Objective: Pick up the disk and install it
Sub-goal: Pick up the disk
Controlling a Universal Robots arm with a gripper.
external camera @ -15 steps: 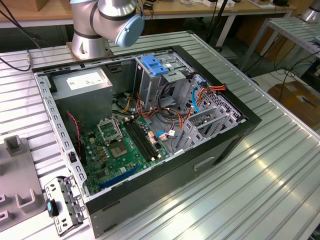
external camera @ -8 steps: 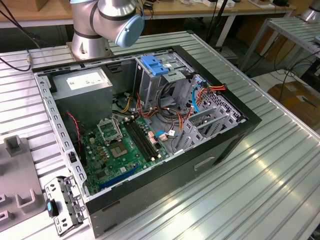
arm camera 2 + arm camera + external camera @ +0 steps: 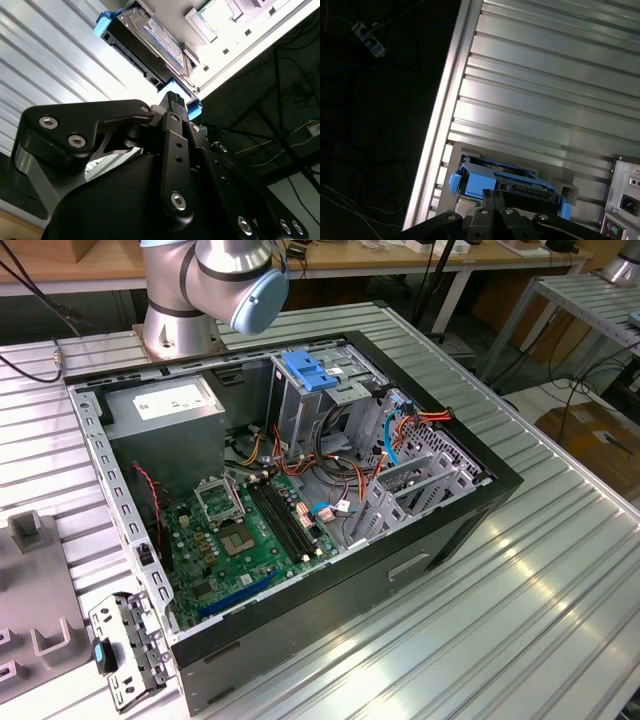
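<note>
In both wrist views the disk [image 3: 145,42] [image 3: 512,181] is a flat grey-metal drive with bright blue rails at its ends. It sits in a grey fixture on the ribbed metal table [image 3: 545,90], close to the table's edge. My gripper [image 3: 173,101] [image 3: 490,196] hangs above the disk. Whether its black tip touches a blue rail is unclear. In the exterior view the open computer case [image 3: 440,530] lies on the table, with a grey drive cage and a blue latch [image 3: 310,370] at its far end.
The arm's base [image 3: 190,300] stands behind the case. Inside the case are a green motherboard [image 3: 250,530] and loose cables [image 3: 400,430]. A metal bracket [image 3: 125,650] and a grey fixture [image 3: 30,580] sit at the exterior view's left. Past the table edge [image 3: 442,115] is dark floor.
</note>
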